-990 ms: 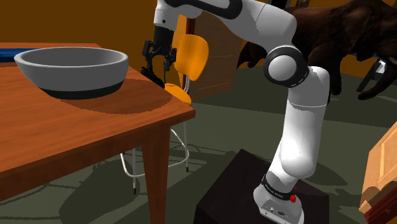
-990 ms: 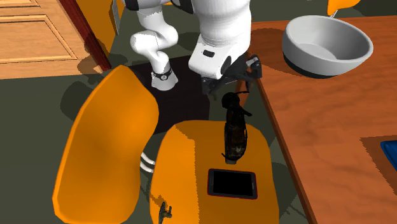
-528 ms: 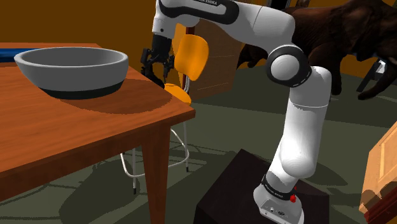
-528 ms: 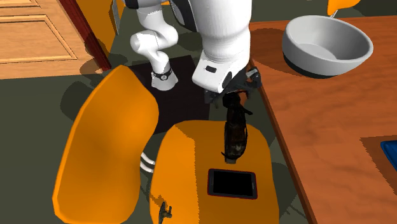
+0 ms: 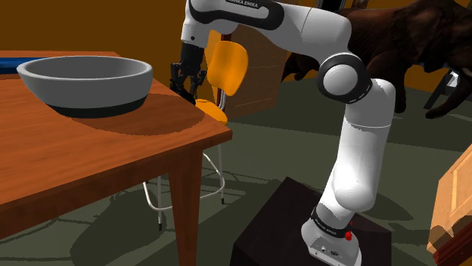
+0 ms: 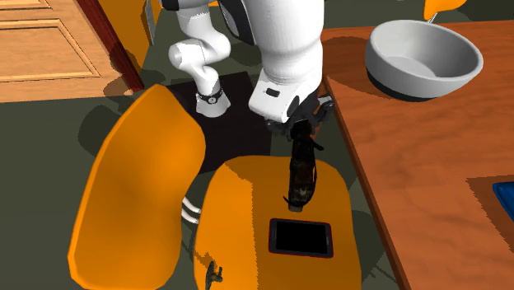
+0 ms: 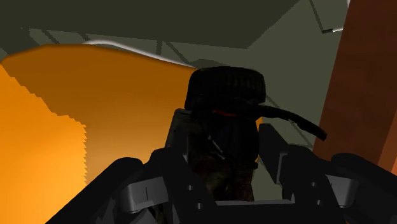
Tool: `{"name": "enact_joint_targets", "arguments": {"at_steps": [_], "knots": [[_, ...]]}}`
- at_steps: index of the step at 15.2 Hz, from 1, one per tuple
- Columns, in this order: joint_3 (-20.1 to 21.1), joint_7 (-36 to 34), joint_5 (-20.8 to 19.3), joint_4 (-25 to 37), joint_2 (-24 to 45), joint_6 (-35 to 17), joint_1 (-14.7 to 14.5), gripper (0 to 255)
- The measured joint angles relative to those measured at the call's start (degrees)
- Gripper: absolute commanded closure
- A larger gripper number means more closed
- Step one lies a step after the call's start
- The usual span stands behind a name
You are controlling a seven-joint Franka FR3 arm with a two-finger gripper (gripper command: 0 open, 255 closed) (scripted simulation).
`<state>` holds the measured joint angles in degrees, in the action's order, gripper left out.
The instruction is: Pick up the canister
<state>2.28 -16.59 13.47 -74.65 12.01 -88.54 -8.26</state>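
The canister (image 6: pixel 301 177) is a dark, narrow vessel on the seat of an orange chair (image 6: pixel 247 222), near the seat's edge that faces the counter (image 6: pixel 412 156). In the wrist view its ribbed black cap (image 7: pixel 224 89) rises just beyond the fingers, with a thin dark handle curving off to one side. The black pincer (image 6: pixel 301 125) comes down on the canister's capped end and has it between the open fingers, not yet clasped: one finger (image 7: pixel 183 137) lies to one side of the body and the other to the opposite side, with a gap showing at the right finger. A flat black rectangle (image 6: pixel 301 237) lies on the seat just beside the canister's far end. On the wooden counter, well apart from the chair, stands a large grey bowl (image 6: pixel 424 49). From the shoulder view the pincer (image 5: pixel 187 79) hangs beyond the counter's corner, in front of the chair's orange backrest (image 5: pixel 227 64)
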Motion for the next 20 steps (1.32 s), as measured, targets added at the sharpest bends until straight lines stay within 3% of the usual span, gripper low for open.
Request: {"name": "enact_joint_targets", "arguments": {"at_steps": [4, 9, 15, 20], "knots": [[0.0, 0.0, 0.0, 0.0, 0.0, 0.0, 0.0, 255], [0.0, -0.7, 0.0, 4.8, 1.6, 3.5, 0.1, 255], [0.1, -2.1, 0.0, 14.5, 4.7, 9.8, 0.3, 255], [0.3, -3.7, 0.2, 26.3, 9.8, 16.4, 0.4, 255]]}}
